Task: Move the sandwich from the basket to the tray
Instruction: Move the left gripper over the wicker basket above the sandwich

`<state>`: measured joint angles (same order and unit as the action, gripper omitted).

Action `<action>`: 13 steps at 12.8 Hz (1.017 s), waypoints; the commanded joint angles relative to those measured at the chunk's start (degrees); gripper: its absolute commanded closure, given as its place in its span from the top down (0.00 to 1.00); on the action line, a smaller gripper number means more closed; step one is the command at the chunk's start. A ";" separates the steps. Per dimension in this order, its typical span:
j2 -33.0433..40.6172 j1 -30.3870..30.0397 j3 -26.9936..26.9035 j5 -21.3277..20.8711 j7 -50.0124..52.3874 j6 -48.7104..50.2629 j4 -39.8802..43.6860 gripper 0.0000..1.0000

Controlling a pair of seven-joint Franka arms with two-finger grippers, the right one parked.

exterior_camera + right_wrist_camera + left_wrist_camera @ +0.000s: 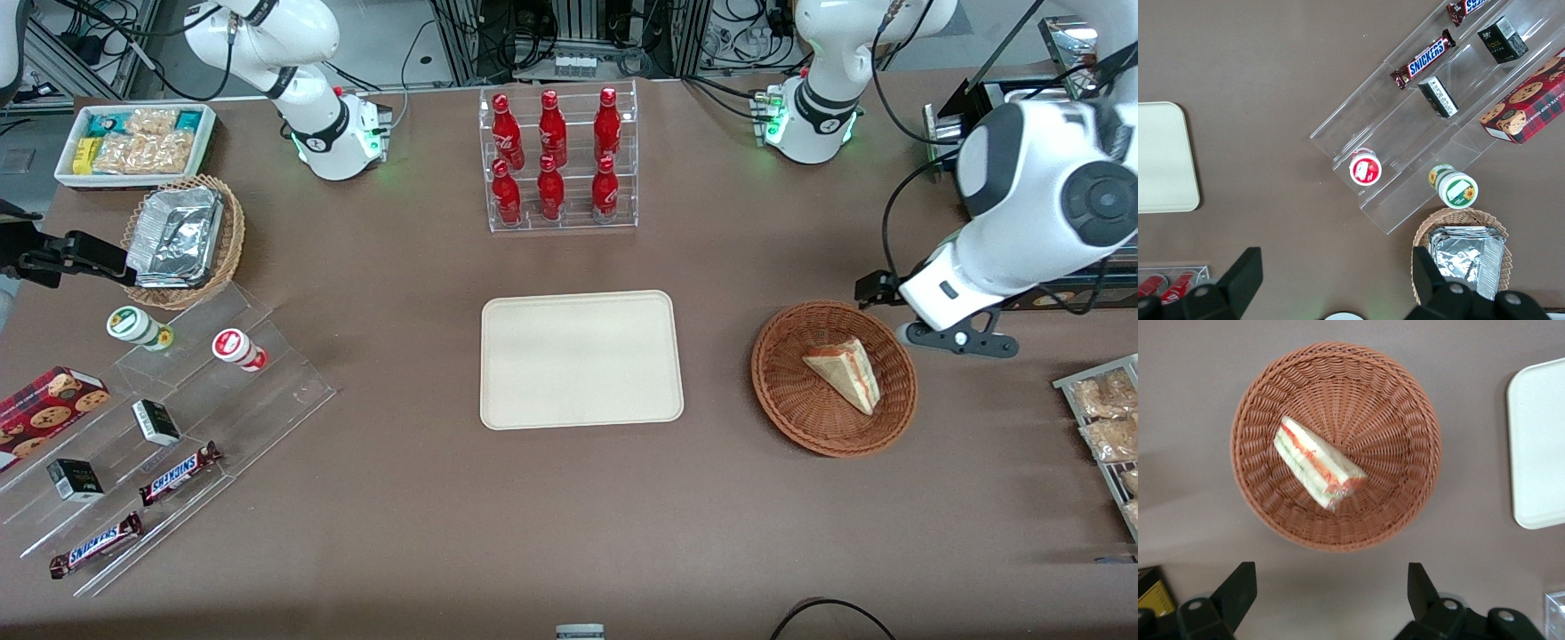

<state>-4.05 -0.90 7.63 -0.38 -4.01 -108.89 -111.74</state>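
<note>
The sandwich, a clear-wrapped white wedge with red-orange filling, lies in the round reddish-brown basket. The cream tray sits flat beside the basket, toward the parked arm's end, with nothing on it. My gripper hovers above the table just off the basket's rim, slightly farther from the front camera and toward the working arm's end. Its fingers are spread wide apart and hold nothing.
A clear rack of red bottles stands farther back than the tray. Toward the parked arm's end are a lighter wicker basket with foil containers, a white snack bin and stepped acrylic shelves. A rack of snack packets lies at the working arm's end.
</note>
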 commanded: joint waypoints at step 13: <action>3.09 -1.21 -0.34 -0.06 29.54 -21.89 -16.32 1.00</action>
<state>-2.94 -1.70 6.98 -0.38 17.78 -128.74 -125.56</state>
